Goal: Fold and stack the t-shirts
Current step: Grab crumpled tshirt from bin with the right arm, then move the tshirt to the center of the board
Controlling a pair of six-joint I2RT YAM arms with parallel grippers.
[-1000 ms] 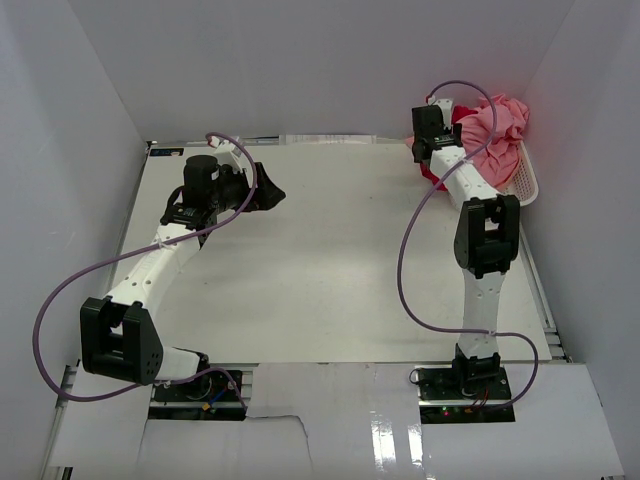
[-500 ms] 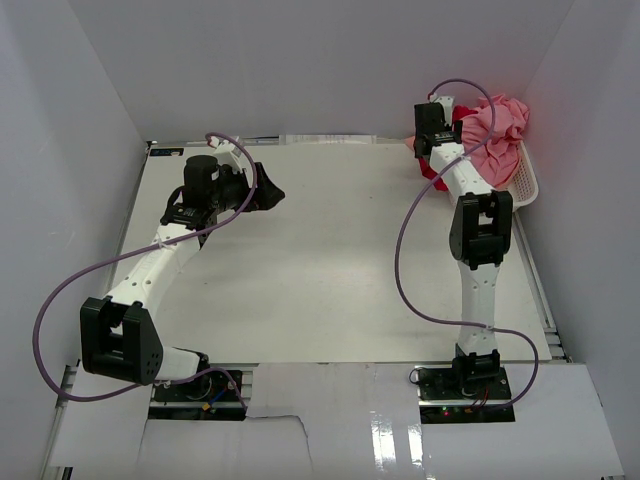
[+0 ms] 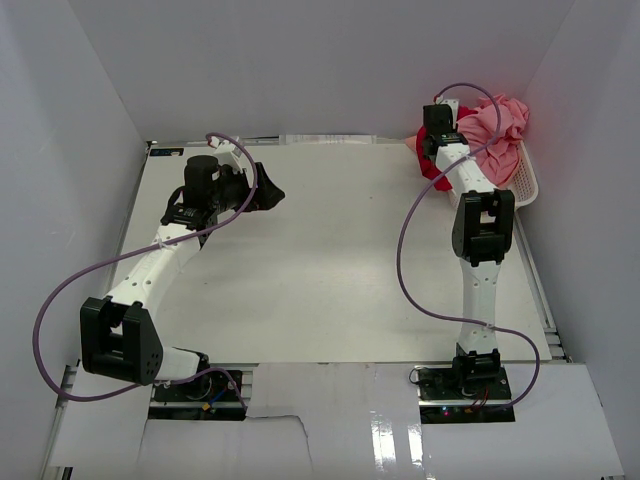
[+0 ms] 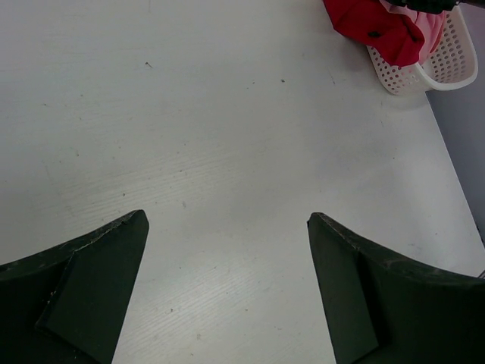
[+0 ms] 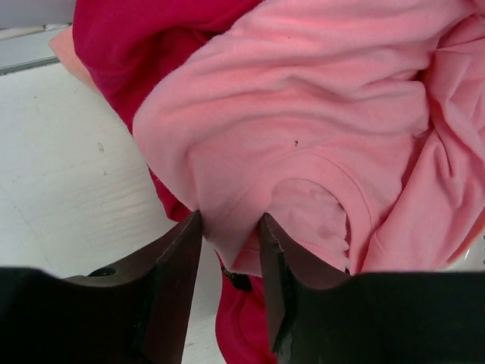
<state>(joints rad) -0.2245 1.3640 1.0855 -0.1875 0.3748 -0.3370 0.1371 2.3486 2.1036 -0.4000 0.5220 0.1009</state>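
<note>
The task stands at its very start: no shirt is spread, folded or stacked, and all three lie heaped in and over the white lattice basket [image 3: 528, 185] at the far right corner of the table [image 3: 330, 260]. The pink t-shirt [image 5: 303, 98] sits uppermost in a crumpled mound. The deep red t-shirt [image 5: 121, 45] lies beneath it and spills over the basket's side toward the middle of the table, and only a sliver of the peach t-shirt [image 5: 59, 44] shows at the edge of the pile. The right gripper [image 5: 229, 224] is reached out to the heap with its fingers drawn in to a narrow gap. A fold of the pink t-shirt, just below the collar, fills that gap and touches both fingers; it looks like a pinch on the cloth, though how firm it is cannot be told. The left gripper [image 4: 226, 218] hangs over the bare left part of the table, well apart from the basket, its fingers spread wide with nothing between them. What is left, as I judge it, is everything: drawing the pink shirt clear of the pile, laying it flat, folding it, then doing the same with the other two and stacking them
</note>
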